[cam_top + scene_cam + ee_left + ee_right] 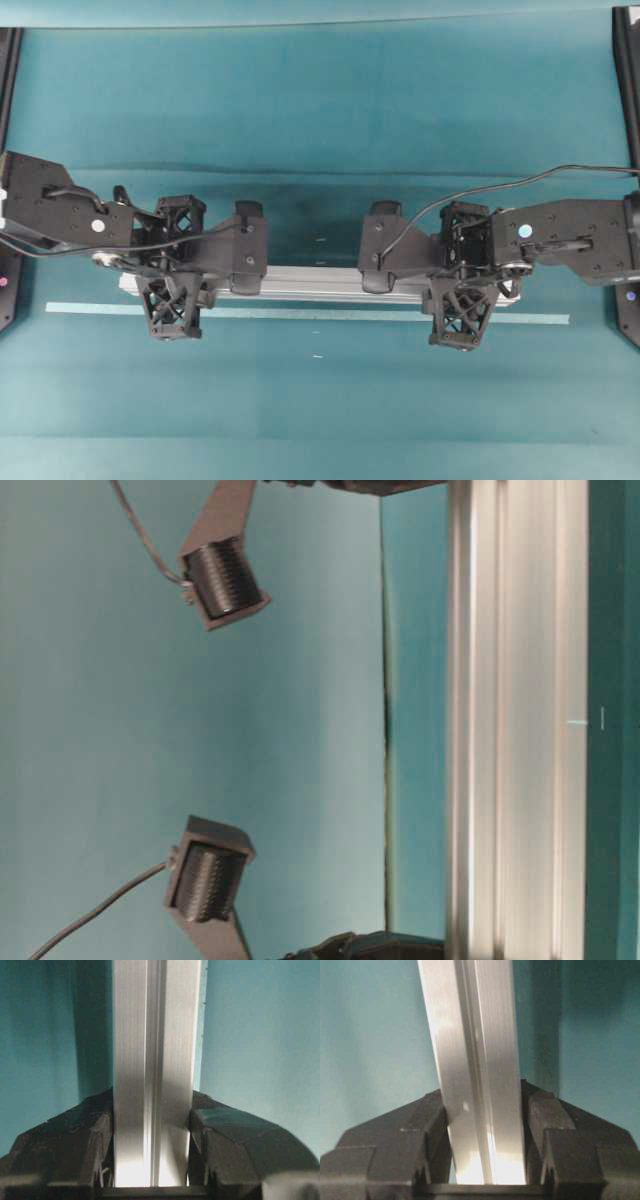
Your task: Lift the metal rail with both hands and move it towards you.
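Rail (310, 283): one, silver, grooved, level across the middle of the teal table (320, 120), just above one pale tape strip (300, 314). Both ends peek out overhead past the black grippers; the mid stretch bare. Cut off top and bottom in the table-level view. Two grippers: left gripper (152, 1135) clenched on rail near one end, right gripper (487, 1120) clenched near the other, fingers (95, 1145) pressed to both sides. Whether rail rests on the table or hangs clear: cannot tell.
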